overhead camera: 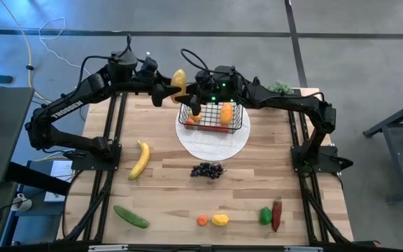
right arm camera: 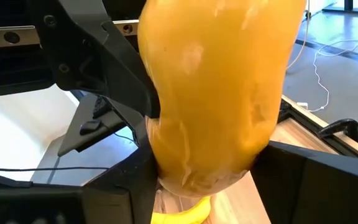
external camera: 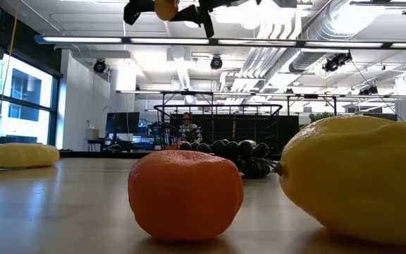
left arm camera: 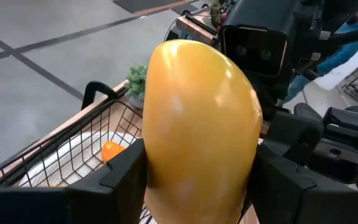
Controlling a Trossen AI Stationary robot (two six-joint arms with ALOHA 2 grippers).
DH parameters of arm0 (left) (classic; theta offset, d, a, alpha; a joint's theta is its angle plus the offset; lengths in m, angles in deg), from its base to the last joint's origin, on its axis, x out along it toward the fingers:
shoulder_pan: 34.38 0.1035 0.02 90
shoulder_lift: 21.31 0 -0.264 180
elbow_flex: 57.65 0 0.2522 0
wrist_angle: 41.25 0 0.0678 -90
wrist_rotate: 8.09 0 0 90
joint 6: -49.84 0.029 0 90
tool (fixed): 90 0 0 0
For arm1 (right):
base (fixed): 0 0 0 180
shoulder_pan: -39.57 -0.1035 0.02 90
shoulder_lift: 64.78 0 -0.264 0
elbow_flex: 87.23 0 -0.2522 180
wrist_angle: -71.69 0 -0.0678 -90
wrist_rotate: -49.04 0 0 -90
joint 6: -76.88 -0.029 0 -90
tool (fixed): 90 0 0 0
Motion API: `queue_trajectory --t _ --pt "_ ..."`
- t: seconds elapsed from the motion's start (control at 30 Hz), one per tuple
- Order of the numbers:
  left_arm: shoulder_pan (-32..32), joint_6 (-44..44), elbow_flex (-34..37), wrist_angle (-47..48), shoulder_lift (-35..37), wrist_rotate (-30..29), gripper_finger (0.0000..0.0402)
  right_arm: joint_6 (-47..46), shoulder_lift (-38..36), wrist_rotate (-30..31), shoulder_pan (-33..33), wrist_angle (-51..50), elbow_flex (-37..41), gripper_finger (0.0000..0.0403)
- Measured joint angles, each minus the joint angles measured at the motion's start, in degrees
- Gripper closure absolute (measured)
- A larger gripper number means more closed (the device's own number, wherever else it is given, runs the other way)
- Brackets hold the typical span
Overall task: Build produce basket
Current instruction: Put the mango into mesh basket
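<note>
A yellow mango (overhead camera: 179,81) hangs in the air over the far left corner of the black wire basket (overhead camera: 212,115), between my two grippers. My left gripper (left arm camera: 201,186) is shut on it, coming from the table's left. My right gripper (right arm camera: 207,186) comes from the right, with its fingers closed against the same mango. The basket stands on a round white plate (overhead camera: 212,145) and holds an orange-yellow fruit (overhead camera: 226,112) and other small pieces. In the low view the mango (external camera: 164,8) shows at the top edge. My left gripper pinches the mango's lower sides (left arm camera: 160,168) between its two fingers, roughly level from the table's left. The mango stands upright above the fingers, lifted clear of table and basket. My right gripper has one finger on each side of the mango's lower part (right arm camera: 166,165), coming from the table's right. Both fingers appear to lie against the skin. The mango stands upright between them, clear of the basket.
On the table lie a banana (overhead camera: 140,159), dark grapes (overhead camera: 207,170), a cucumber (overhead camera: 130,217), an orange (overhead camera: 201,220), a lemon (overhead camera: 220,220), a green pepper (overhead camera: 265,215) and a red chili (overhead camera: 277,213). A green bushy plant (overhead camera: 280,87) sits at the far right.
</note>
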Motion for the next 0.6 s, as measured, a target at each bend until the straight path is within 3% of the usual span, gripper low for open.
queue_trajectory --t 0.3,0.6 --pt "0.00 2.00 0.02 0.16 -0.09 -0.65 0.0180 -0.40 0.02 0.55 -0.09 -0.31 0.00 0.0214" --pt "-0.22 3.02 0.18 0.41 -0.65 -6.64 0.0116 -2.91 0.13 2.47 0.30 -2.80 -0.09 0.0215"
